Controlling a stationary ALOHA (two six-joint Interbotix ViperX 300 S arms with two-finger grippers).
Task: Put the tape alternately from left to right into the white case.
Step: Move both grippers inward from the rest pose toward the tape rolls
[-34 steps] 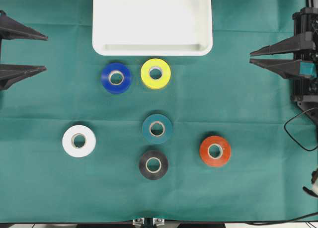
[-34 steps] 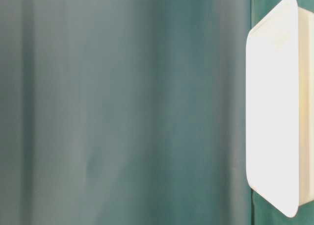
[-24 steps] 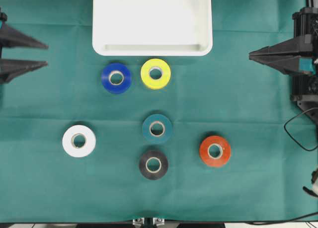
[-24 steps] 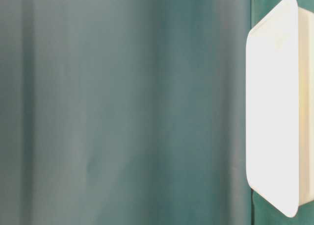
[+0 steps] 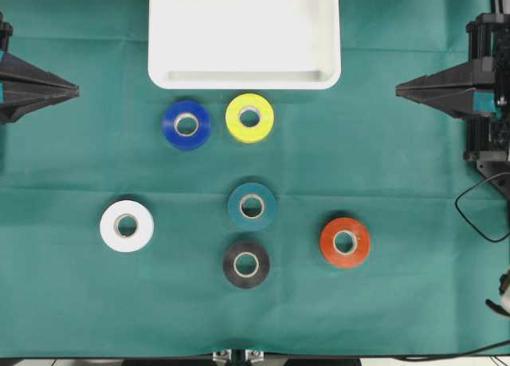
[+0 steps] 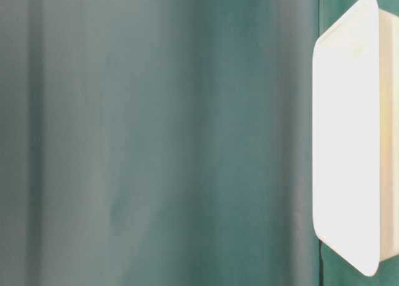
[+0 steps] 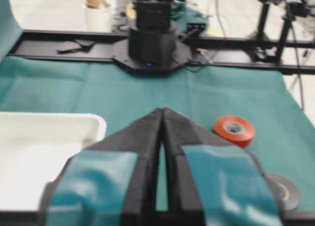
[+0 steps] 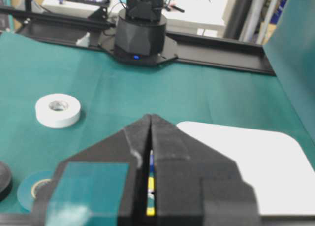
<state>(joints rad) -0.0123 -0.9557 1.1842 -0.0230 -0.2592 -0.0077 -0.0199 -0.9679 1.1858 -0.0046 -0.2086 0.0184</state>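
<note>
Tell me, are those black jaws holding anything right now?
No. Both the left gripper and right gripper are shut on nothing; all six rolls lie on the cloth.

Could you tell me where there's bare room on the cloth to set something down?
Bare cloth lies left of the white roll, right of the orange-red roll, and beside the case. It is crowded around the blue, yellow, teal and black rolls.

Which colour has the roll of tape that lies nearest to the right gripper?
Yellow: the yellow roll, seen best in the overhead view.

Matt green cloth point(image 5: 414, 183) (glossy white case point(image 5: 244, 77))
</note>
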